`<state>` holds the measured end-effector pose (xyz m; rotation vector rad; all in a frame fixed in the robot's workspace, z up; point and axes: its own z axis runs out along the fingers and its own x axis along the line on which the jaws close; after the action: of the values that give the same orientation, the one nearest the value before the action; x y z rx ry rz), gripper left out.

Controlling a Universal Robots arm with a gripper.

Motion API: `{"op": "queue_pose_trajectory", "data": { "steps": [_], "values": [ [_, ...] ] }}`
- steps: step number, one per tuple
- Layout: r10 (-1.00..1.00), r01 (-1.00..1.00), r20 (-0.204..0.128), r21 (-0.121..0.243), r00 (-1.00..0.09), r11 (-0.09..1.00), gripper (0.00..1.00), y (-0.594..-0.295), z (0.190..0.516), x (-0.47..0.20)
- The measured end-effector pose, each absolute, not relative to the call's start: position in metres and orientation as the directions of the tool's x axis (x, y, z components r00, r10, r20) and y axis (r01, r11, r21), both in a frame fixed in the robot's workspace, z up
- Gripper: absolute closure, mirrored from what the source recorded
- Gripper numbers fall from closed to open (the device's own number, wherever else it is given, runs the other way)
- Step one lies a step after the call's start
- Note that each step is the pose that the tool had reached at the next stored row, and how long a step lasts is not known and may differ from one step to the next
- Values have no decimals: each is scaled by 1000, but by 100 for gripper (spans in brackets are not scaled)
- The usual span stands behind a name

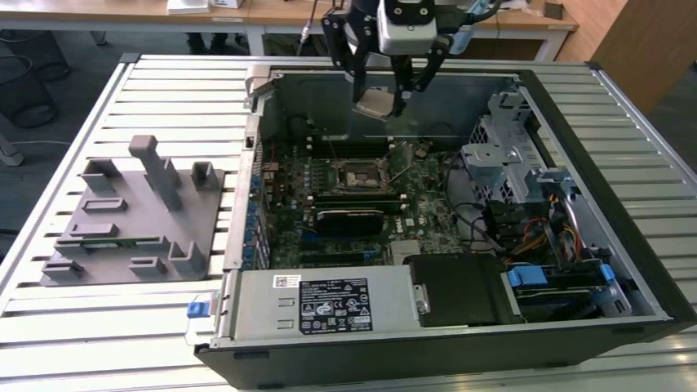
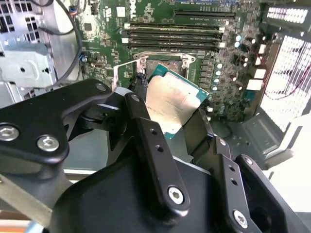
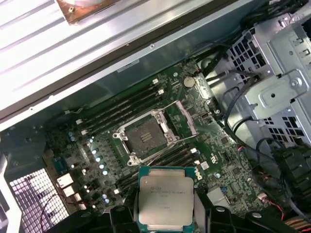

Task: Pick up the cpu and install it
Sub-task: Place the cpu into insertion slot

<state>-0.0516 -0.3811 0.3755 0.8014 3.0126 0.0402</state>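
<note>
A slatted metal table (image 1: 65,310) fills the exterior view, with wooden desks along the top edge. On the table lies an open computer case (image 1: 654,294), its side panel off so that the green motherboard (image 1: 425,204) faces up.

The cpu (image 1: 374,102), a flat square chip with a silver top and a green rim, hangs in the air at the upper centre of the frame, near the case's far wall. The gripper (image 1: 381,98) holds it, with two black fingers clamped on opposite edges and the chip's flat faces left free.

In the first wrist view the cpu (image 3: 165,196) shows its lid to the camera and sits well apart from the board. Beyond it on the board is the socket (image 3: 144,138), whose metal frame appears swung back, probably so that a chip can drop in. In the exterior view the socket (image 1: 357,175) sits at centre frame, below the chip.

A grey parts fixture (image 1: 120,220) rests on the table at the left of the frame.
</note>
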Motion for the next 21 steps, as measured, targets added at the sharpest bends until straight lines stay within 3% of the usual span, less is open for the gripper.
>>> {"op": "queue_pose_trajectory", "data": {
  "steps": [21],
  "values": [
    [680, 680, -16, 31, -733, 733, 46, -380, 372, -52]
  ]
}}
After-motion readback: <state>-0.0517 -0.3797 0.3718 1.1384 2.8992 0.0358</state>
